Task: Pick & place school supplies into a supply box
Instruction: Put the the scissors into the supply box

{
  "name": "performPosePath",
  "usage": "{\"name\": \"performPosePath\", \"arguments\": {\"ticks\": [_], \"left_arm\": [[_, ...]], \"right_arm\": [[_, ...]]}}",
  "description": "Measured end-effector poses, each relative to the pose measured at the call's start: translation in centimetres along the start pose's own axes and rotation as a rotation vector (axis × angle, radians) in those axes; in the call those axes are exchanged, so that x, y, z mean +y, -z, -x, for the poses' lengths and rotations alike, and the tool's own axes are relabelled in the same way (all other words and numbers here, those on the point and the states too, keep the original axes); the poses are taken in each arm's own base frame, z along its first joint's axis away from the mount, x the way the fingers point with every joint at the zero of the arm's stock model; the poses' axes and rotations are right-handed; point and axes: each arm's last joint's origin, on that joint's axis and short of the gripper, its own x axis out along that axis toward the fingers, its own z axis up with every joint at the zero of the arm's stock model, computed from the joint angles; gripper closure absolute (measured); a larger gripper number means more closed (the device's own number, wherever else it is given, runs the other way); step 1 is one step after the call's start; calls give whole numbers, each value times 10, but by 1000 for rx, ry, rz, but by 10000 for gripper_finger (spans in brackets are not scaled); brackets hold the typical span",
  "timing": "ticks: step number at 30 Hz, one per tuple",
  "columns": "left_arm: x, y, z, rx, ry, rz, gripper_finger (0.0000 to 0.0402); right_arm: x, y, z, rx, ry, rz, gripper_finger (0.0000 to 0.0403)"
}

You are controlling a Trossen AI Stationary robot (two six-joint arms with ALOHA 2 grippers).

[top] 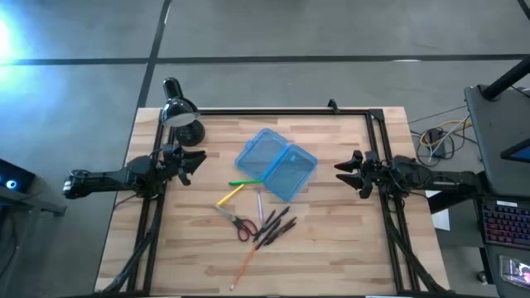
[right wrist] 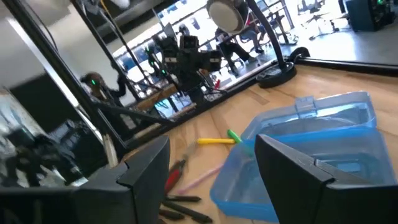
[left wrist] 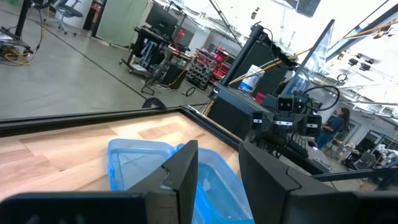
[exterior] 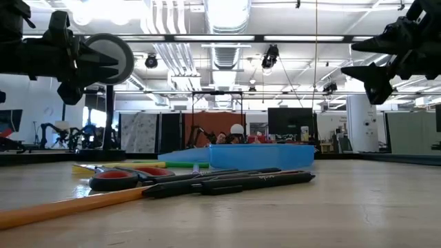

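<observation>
The translucent blue supply box (top: 276, 164) lies open in the middle of the table, lid flat beside its base; it also shows in the right wrist view (right wrist: 311, 149) and the left wrist view (left wrist: 134, 158). On the wood near it lie a green pen (top: 242, 181), a yellow pen (top: 230, 195), a pale purple pen (top: 259, 205), red-handled scissors (top: 238, 223), black pens (top: 275, 226) and an orange pencil (top: 244, 266). My left gripper (top: 192, 160) hovers open left of the box. My right gripper (top: 344, 168) hovers open right of it. Both stand raised above the table (exterior: 355, 58).
A black desk lamp (top: 180, 116) stands at the table's far left corner, close behind my left gripper. A black frame rail (top: 273, 111) runs along the far edge and down both sides. Bare wood lies near the right and near edges (top: 348, 248).
</observation>
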Motion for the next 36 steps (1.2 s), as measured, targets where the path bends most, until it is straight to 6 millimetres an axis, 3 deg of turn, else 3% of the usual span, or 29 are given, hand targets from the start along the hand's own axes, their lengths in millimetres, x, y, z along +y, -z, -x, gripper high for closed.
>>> {"name": "performPosePath", "arguments": {"ticks": [6,9,18,26,36], "left_arm": [[0,0,0,0,0,0,300],[0,0,0,0,0,0,300],[0,-1,0,-11,-9,-29,300],[-5,-13,1,-135,55,379,300],[-5,-12,1,-123,49,391,300]], "right_arm": [[2,-5,0,-52,-27,-477,177],[3,-10,1,-132,-21,-602,177],[-1,-8,-1,-178,66,-620,177],[-6,-2,-8,-139,169,-571,177],[-14,7,-12,-124,309,-591,177]]}}
